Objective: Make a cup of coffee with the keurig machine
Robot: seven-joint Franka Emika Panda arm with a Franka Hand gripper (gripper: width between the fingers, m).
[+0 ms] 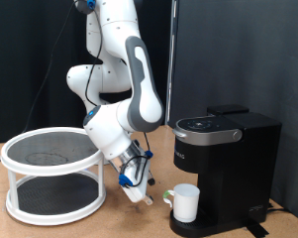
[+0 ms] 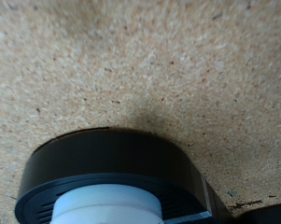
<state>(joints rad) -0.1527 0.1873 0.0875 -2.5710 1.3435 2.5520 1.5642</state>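
The white cup (image 1: 185,202) stands upright on the round base drip tray of the black keurig machine (image 1: 226,164), under its spout, handle towards the exterior view's left. The machine's lid is down. My gripper (image 1: 140,191) hangs low over the table just to the exterior view's left of the cup, apart from it, with nothing seen between its fingers. The wrist view shows the black drip tray (image 2: 103,159) with the cup's white rim (image 2: 107,203) on it; my fingers do not show there.
A white round two-tier rack with a dark mesh top (image 1: 52,171) stands at the exterior view's left. The cork-coloured table (image 2: 140,65) lies bare between rack and machine. A black curtain hangs behind.
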